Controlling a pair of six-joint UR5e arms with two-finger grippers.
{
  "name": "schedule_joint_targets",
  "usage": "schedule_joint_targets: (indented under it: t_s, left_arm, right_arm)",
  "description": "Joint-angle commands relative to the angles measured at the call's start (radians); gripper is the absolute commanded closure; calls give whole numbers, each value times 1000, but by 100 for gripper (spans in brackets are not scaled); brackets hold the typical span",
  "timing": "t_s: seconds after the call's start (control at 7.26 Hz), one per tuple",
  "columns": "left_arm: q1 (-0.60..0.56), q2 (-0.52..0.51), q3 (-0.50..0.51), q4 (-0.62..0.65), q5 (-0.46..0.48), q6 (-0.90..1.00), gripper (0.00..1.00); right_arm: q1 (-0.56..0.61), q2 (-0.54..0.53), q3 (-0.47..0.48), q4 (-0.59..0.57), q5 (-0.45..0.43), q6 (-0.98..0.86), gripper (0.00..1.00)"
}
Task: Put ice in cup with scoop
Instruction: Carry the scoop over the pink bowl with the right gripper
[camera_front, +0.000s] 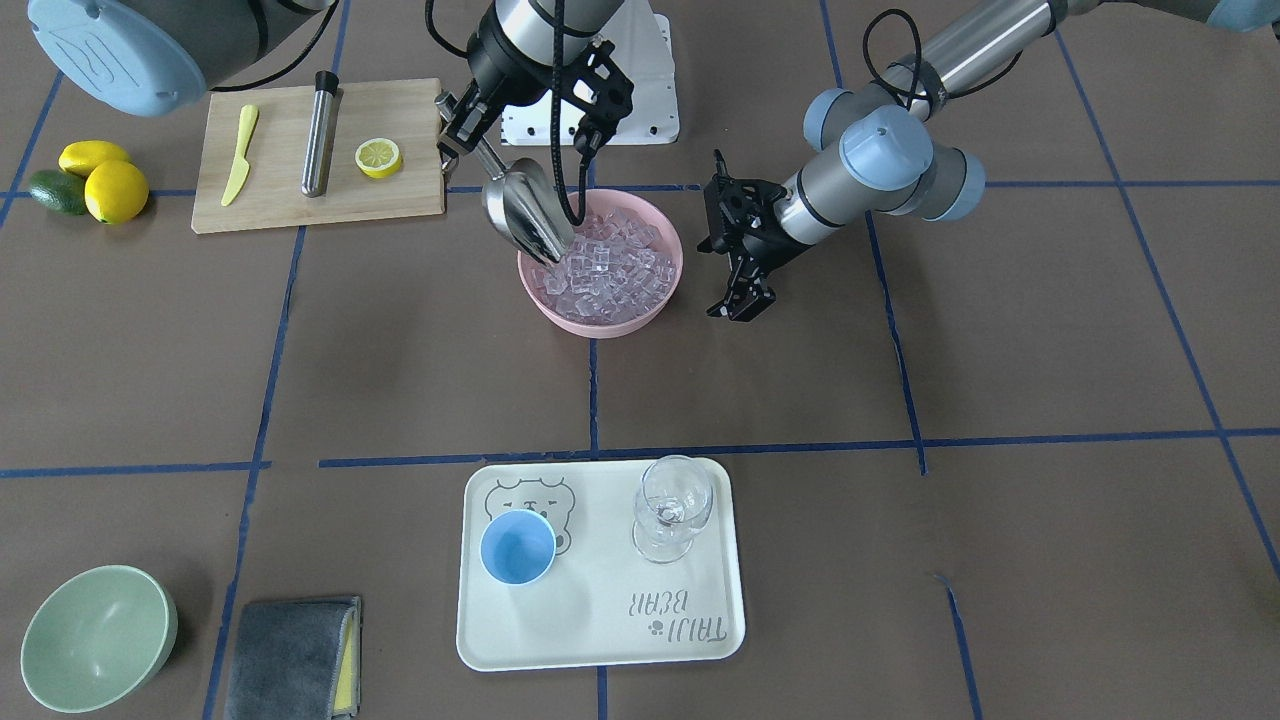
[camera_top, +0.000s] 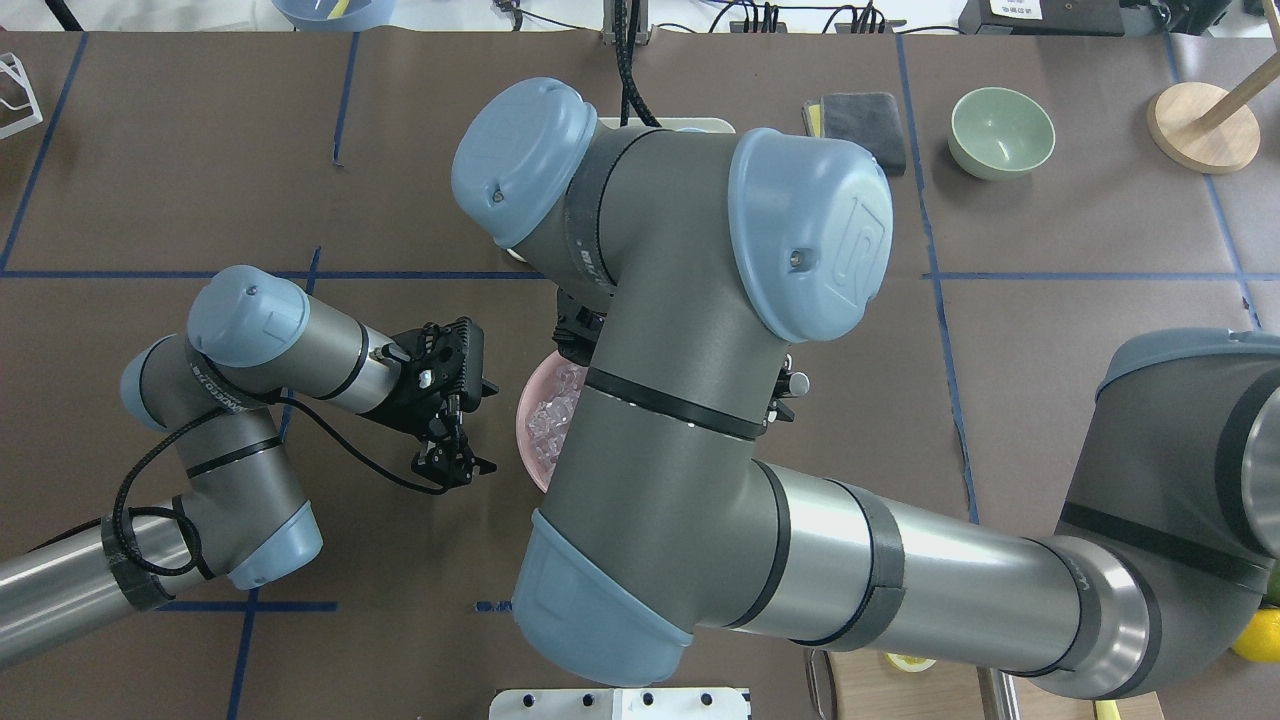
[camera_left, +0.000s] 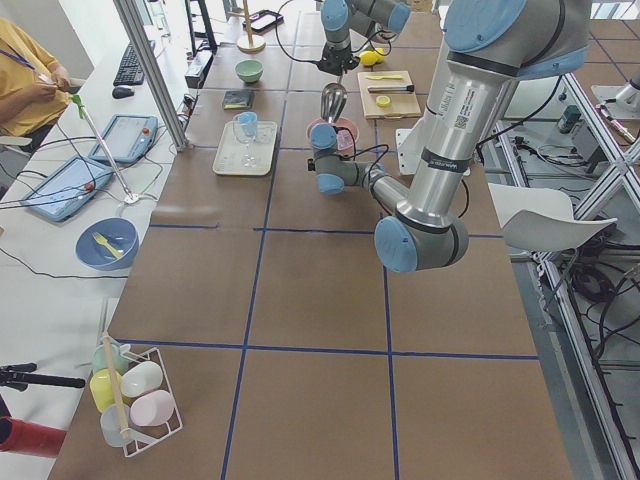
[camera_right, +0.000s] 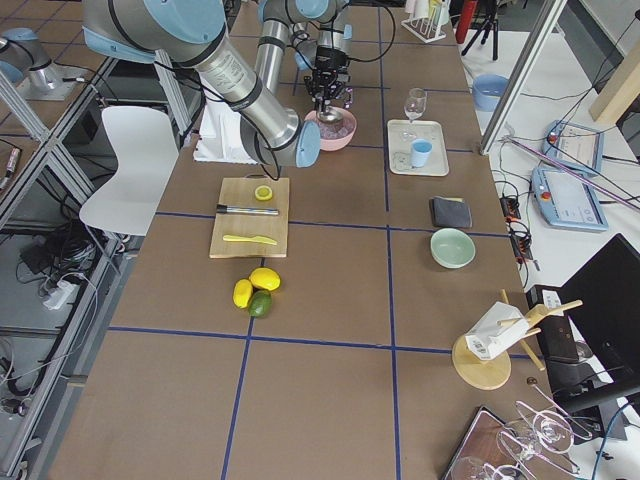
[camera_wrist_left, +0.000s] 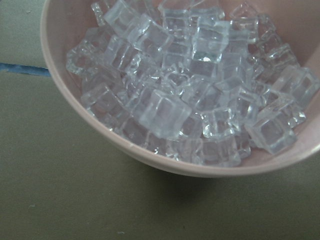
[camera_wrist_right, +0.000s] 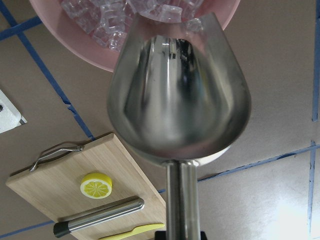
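Found jaws of R gripper (camera_front: 455, 125) pinching thin handle of scoop (camera_front: 525, 210). Found jaws of L gripper (camera_front: 712, 280) spread, just beside pink bowl (camera_front: 640, 312) on robot's L.

Noted brown table (camera_front: 900, 560) w/ blue tape grid. Logged cutting board (camera_front: 300, 205) near table's robot-side edge, robot's R, carrying knife (camera_front: 240, 155), steel cylinder (camera_front: 320, 145) & lemon half (camera_front: 379, 157). Logged tray (camera_front: 600, 640) toward operators' edge, approx. mid-length.

Saw pink bowl between board & tray, heaped w/ ice (camera_front: 615, 265). Saw scoop tilted mouth-down, lip at ice by bowl rim on board side. Read only bare steel in trough, R wrist view.

Found stemmed glass (camera_front: 673, 510) upright near tray's robot-side corner, robot's L. Found cup (camera_front: 517, 547) upright on tray near its edge on robot's R, over bear print, inside plain blue.
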Motion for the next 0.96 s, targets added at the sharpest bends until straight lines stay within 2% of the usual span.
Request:
schedule_joint_targets:
  t_s: [0.0,0.28,0.83]
  left_arm:
    - [1,1,0,-2,-2,1,0]
    - [1,15,3,-43,0,1,0]
    - [1,13,1,-44,0,0,0]
  right_arm:
    - [-14,7,-38,-3,-30,-31,100]
    - [-35,12,-63,-3,-53,-34,100]
    - [-75,23,-113,-3,-87,-34,100]
